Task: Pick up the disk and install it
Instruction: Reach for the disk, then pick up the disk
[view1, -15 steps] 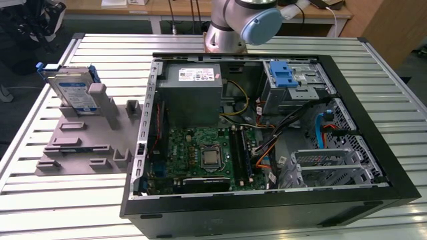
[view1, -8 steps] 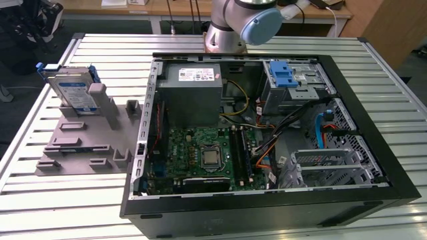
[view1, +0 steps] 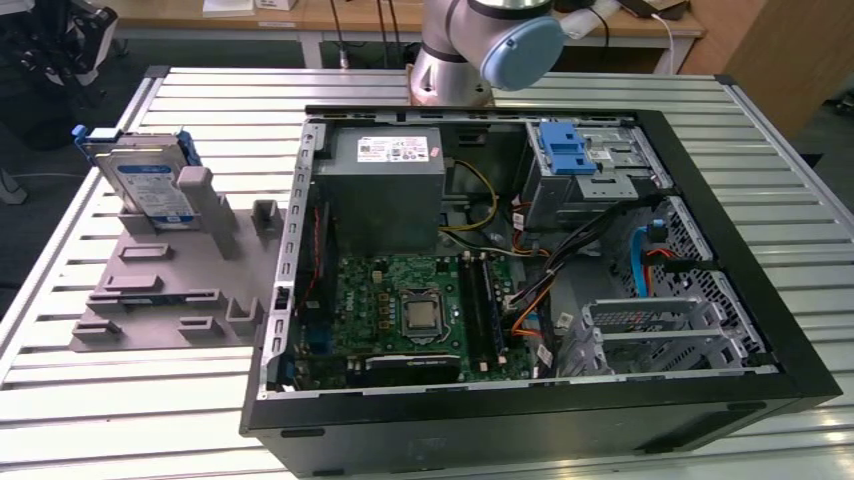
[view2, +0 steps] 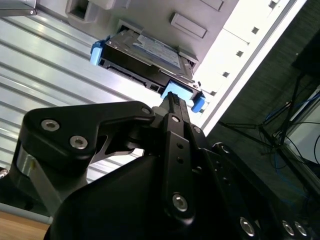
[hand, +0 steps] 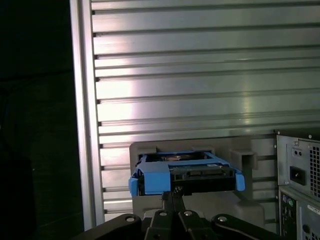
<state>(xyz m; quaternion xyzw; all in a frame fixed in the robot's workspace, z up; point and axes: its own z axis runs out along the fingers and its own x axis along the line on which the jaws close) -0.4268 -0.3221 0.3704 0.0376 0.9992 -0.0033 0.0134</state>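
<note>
While the disk (hand: 185, 174) stood on edge in its grey holder (view1: 167, 300), straight ahead of the jaws and apart from them, the gripper (hand: 173, 194) hung empty, jaws pressed together. The step looked like the approach for pickup. A grasp would need the jaws spread around the disk.

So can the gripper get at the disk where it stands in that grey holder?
Probably yes. The disk stands on edge in the grey holder, outside the computer case, its upper edge bare; in the first wrist view the gripper points toward it with nothing in between.
</note>
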